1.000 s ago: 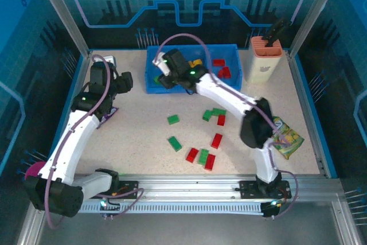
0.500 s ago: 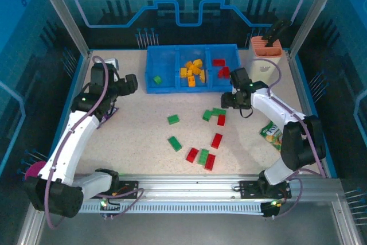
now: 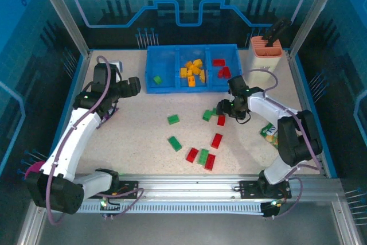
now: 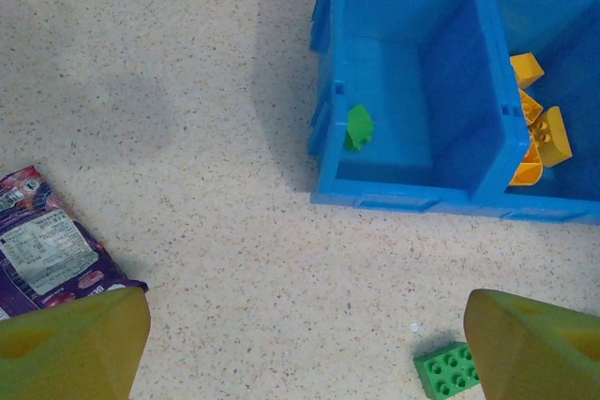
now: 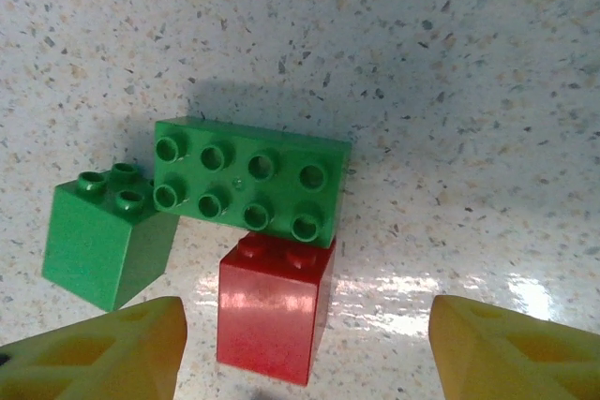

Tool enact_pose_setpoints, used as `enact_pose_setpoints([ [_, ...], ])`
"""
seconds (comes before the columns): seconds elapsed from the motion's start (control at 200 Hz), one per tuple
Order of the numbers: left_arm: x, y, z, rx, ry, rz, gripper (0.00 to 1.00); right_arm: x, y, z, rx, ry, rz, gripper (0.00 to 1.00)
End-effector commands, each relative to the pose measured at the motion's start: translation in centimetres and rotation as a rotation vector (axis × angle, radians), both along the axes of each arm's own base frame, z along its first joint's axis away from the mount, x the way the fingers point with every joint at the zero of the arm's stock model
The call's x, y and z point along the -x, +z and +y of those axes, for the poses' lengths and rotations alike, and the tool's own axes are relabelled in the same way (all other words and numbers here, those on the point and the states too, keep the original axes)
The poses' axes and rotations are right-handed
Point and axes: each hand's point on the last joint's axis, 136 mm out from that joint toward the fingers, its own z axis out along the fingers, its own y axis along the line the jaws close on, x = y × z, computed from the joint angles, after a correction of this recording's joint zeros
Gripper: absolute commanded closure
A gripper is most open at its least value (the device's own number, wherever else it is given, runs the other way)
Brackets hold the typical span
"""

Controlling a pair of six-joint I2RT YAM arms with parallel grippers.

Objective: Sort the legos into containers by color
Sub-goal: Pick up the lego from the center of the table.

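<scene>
The containers are three compartments of a blue bin. The left one holds one green lego, the middle one orange-yellow legos, the right one red legos. Several red and green legos lie loose on the table, among them a green one and a red one. My right gripper hovers open over a cluster: a long green brick, a small green brick and a red brick lying between its fingers, untouched. My left gripper is open and empty, left of the bin.
A purple packet lies under the left arm, and a green brick lies by the left gripper's right finger. A peach-and-cream holder stands at the back right. A green-yellow packet lies beside the right arm.
My right arm swung from over the bin's left compartment back to the right and down to the brick cluster. A green brick now lies in that compartment. Both grippers opened wider.
</scene>
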Motion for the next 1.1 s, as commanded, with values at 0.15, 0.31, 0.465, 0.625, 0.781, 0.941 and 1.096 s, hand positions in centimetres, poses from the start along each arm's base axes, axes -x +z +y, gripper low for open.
enact_pose_setpoints([
  [0.15,0.6,-0.1,0.1,0.001,-0.011,0.002,0.11,0.5,-2.3,1.2,0.156,0.093,0.073,0.32],
  [0.31,0.7,0.2,0.2,-0.004,-0.01,-0.011,0.11,0.7,-3.3,1.1,0.189,0.103,0.097,0.42],
  [0.465,0.7,0.2,0.3,-0.011,-0.009,-0.014,0.11,1.0,-3.5,0.7,0.213,0.116,0.114,0.54],
  [0.625,0.8,0.2,0.4,-0.016,-0.009,-0.014,0.1,0.8,-1.8,-0.3,0.264,0.17,0.102,0.67],
  [0.781,0.8,0.2,0.4,-0.022,-0.01,-0.018,0.1,-2.8,3.3,-3.0,0.319,0.186,-0.027,0.69],
  [0.941,0.7,0.1,0.4,-0.021,-0.014,-0.022,0.1,-10.6,7.0,-3.5,0.295,0.178,-0.248,0.7],
  [1.096,0.5,0.2,0.5,-0.029,-0.011,-0.019,0.09,-16.9,8.4,-2.4,0.262,0.173,-0.357,0.7],
])
